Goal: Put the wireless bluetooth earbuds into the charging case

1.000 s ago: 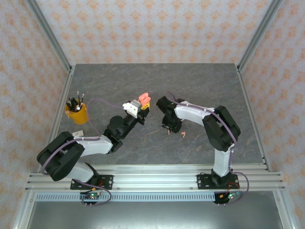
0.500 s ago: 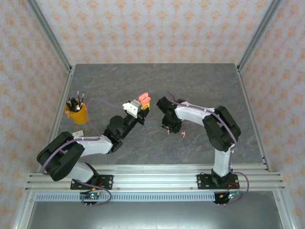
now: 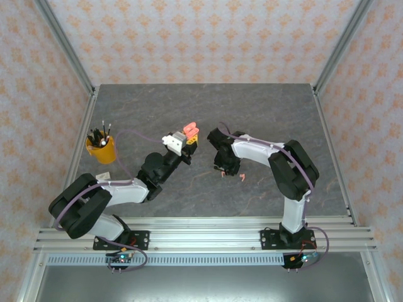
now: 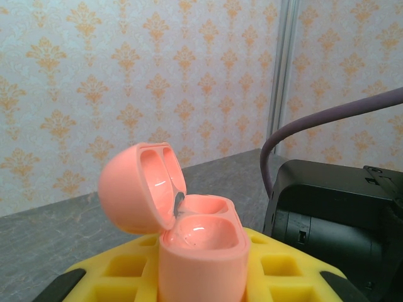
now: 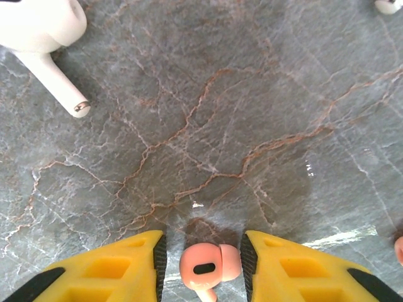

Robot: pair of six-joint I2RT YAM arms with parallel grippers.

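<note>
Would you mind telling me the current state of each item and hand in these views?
pink charging case, lid open, wells look empty, upright
left hand, shut on the pink charging case
right hand, closing on the pink earbud
pink earbud, lying between the fingers
white earbud, lying loose on the table
yellow cup, upright, holding pens

The left arm reaches from its near-left base far and rightward, its raised tool [image 3: 186,141] clamped on the open charging case [image 4: 200,255]. The right arm arcs leftward from its near-right base, its tool [image 3: 223,168] pointing down at the desk [image 3: 264,113], fingers [image 5: 113,267] closing on a pink earbud [image 5: 203,265].
</note>
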